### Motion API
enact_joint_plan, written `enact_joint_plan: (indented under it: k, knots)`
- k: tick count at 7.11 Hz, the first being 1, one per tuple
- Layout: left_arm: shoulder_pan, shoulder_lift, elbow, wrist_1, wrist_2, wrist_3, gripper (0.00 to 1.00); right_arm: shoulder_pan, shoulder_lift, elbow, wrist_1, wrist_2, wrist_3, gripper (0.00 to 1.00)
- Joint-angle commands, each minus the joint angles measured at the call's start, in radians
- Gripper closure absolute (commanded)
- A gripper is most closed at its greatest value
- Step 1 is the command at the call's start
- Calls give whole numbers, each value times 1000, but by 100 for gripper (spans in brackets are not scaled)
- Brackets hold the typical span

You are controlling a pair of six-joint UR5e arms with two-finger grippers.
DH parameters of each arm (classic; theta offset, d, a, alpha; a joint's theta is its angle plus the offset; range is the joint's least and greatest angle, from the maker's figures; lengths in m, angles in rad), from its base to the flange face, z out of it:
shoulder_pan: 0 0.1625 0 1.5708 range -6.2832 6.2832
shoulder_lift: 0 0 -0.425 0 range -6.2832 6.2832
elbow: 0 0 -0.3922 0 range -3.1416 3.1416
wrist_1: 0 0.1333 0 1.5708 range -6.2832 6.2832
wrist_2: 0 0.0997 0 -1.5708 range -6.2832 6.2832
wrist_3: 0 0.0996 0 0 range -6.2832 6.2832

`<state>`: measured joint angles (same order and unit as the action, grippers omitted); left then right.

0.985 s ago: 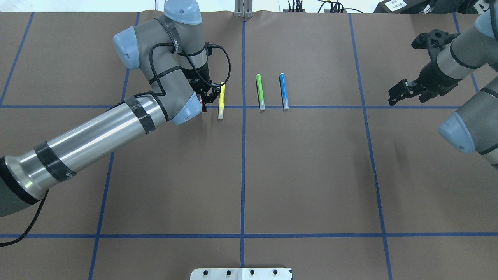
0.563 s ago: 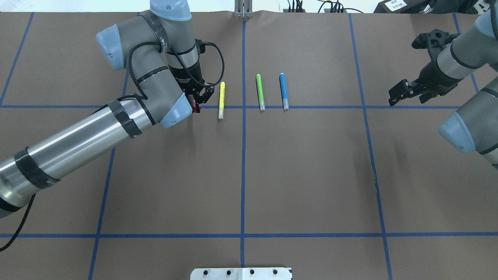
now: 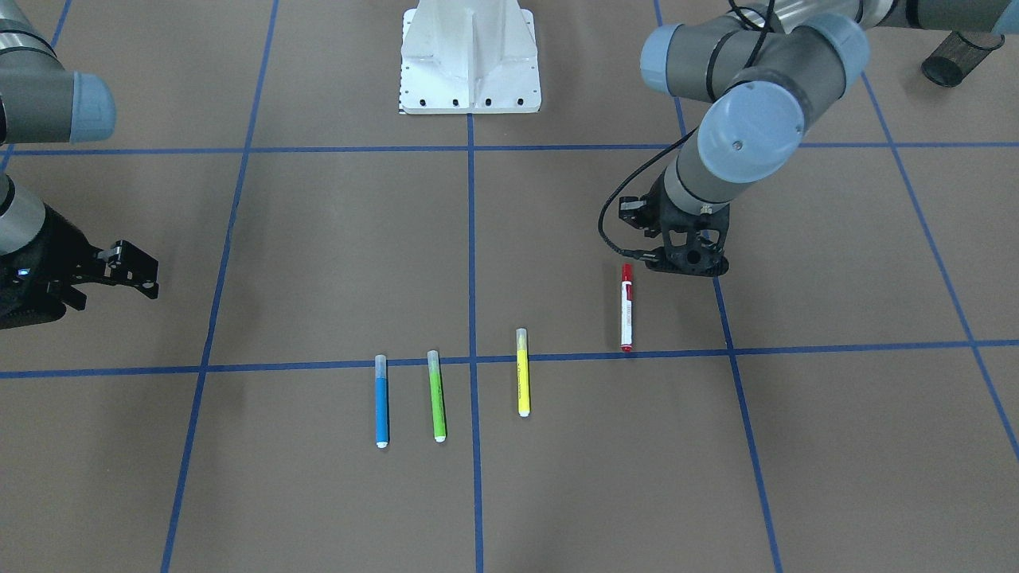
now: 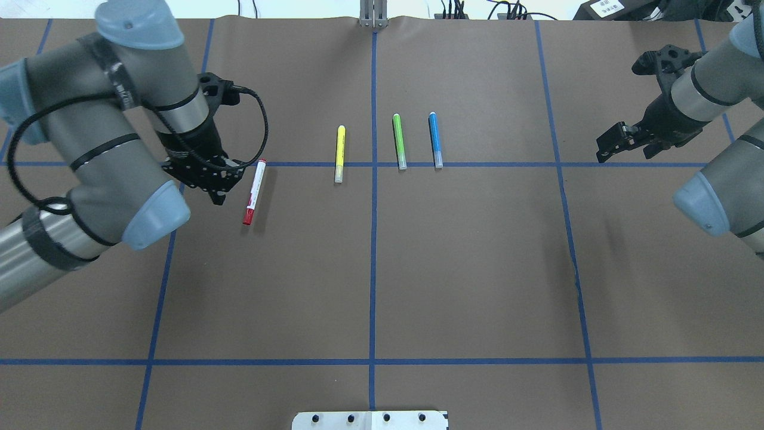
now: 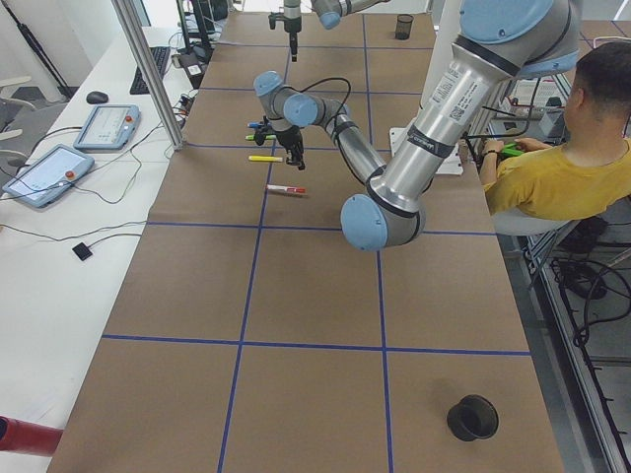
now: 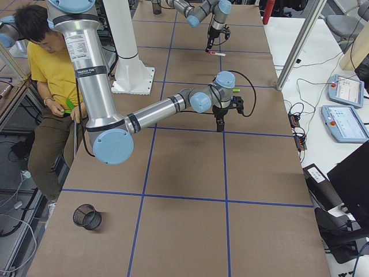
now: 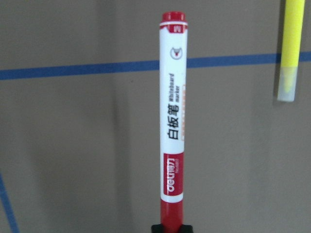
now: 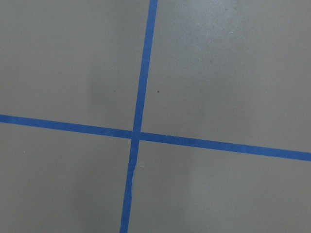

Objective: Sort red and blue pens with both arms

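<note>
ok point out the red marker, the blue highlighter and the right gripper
red marker (image 4: 255,190): overhead view, middle of the white barrel
blue highlighter (image 4: 436,140): overhead view, middle of the blue body
right gripper (image 4: 601,149): overhead view, midway between its fingertips

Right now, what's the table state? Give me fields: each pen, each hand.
red pen: red-capped marker with white printed barrel, held in the air above the brown paper table cover, robot-left of the other pens
left hand: black, two-finger, closed on the marker
blue pen: slim blue highlighter with clear cap, robot-right end of the row, ungripped
other pens: slim green highlighter, then slim yellow highlighter, parallel beside it
right hand: black, two-finger, open, empty, far robot-right of the row
</note>
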<state>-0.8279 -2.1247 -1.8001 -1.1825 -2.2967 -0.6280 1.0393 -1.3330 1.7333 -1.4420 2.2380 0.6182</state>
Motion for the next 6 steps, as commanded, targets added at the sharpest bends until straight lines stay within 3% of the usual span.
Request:
enact_joint_plan:
  k: [1,2,4,5,6]
  knots:
    - [-22,110,-139,81,3,93,100,-1,-3,0,2,0,0,1]
    - [-14,109,-118,81,17,94,100,-1,-3,-1,0,-1,0,1]
    - [-4,18,34,57,19,88,38,-1,-2,-1,0,0,0,1]
    - [13,3,94,-35,19,79,4,-2,-2,-1,0,-1,0,1]
    - [36,-1,149,-154,20,9,1,-2,-2,-1,0,-1,0,1]
